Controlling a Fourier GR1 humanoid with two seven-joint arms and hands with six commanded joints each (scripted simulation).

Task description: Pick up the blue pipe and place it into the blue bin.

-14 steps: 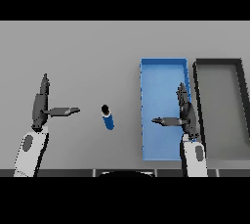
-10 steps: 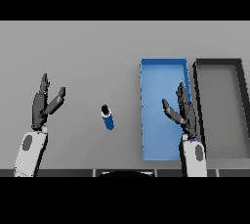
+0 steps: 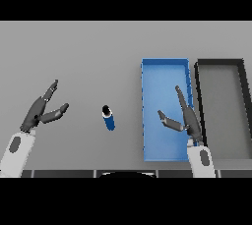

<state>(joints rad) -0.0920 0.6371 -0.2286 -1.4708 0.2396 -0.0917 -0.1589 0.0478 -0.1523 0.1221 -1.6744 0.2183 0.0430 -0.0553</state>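
The blue pipe (image 3: 109,118) is a short blue cylinder with a dark end, standing upright on the grey table between the two hands. The blue bin (image 3: 165,71) stands to its right, a long open tray with nothing inside. My left hand (image 3: 40,111) hovers at the left, well clear of the pipe, with fingers straight and thumb spread. Over the bin's lower right part my right hand (image 3: 184,118) is open, thumb pointing left toward the pipe. Neither hand touches anything.
A dark grey bin (image 3: 220,65) stands directly right of the blue bin, its wall almost against it. The grey table (image 3: 74,57) stretches back behind the pipe and both hands.
Both hands have turned and leaned inward, the left tilting to the right and the right to the left. The pipe has not moved.
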